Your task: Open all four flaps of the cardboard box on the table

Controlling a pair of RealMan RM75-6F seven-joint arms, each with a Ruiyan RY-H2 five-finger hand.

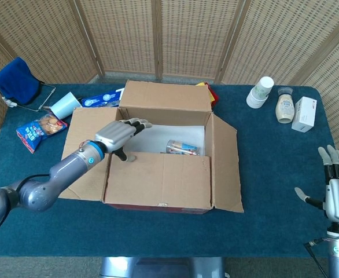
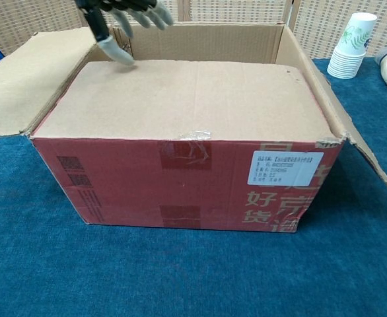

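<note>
The cardboard box (image 1: 164, 156) stands mid-table with a red printed front (image 2: 187, 181). Its left flap (image 1: 84, 145), right flap (image 1: 226, 162) and far flap (image 1: 165, 95) are folded outward. The near flap (image 1: 158, 178) still lies flat over the box's front half (image 2: 193, 99). My left hand (image 1: 118, 136) hovers open at the near flap's far left corner, fingers spread over the opening, thumb tip down at the flap (image 2: 117, 54). My right hand (image 1: 338, 194) is open, held upright off the table's right front edge, holding nothing.
Inside the box lies a can-like item (image 1: 183, 147). Paper cups (image 1: 260, 92), a bottle (image 1: 284, 105) and a white carton (image 1: 304, 114) stand at the back right. A snack bag (image 1: 37, 130), a tipped cup (image 1: 65, 105) and a blue cloth (image 1: 16, 80) lie back left.
</note>
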